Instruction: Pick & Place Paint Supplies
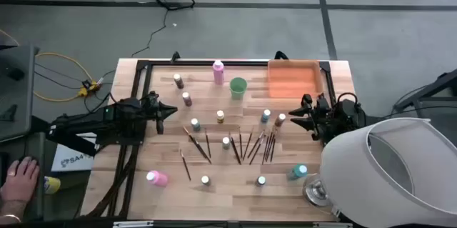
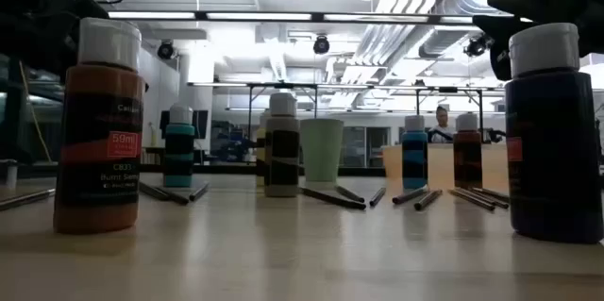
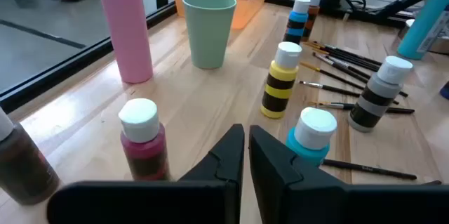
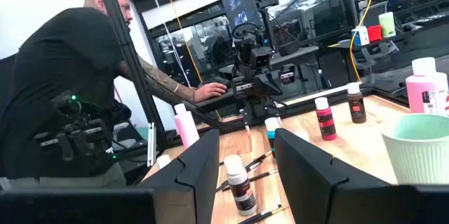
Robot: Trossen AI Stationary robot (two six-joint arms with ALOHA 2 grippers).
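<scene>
My left gripper [image 1: 170, 111] hovers left of the brushes [image 1: 246, 146]; my right gripper [image 1: 295, 114] right; tray [image 1: 293, 79] behind.

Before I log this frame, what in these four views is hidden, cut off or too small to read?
- High view: a white lamp shade covers the table's near right corner and part of the right arm.
- High view: bottle labels are too small to read.
- Low view: the dark blue bottle and the brown bottle block what lies behind them; both grippers partly cut off.
- Left wrist view: a brown bottle is cut off by the edge.
</scene>
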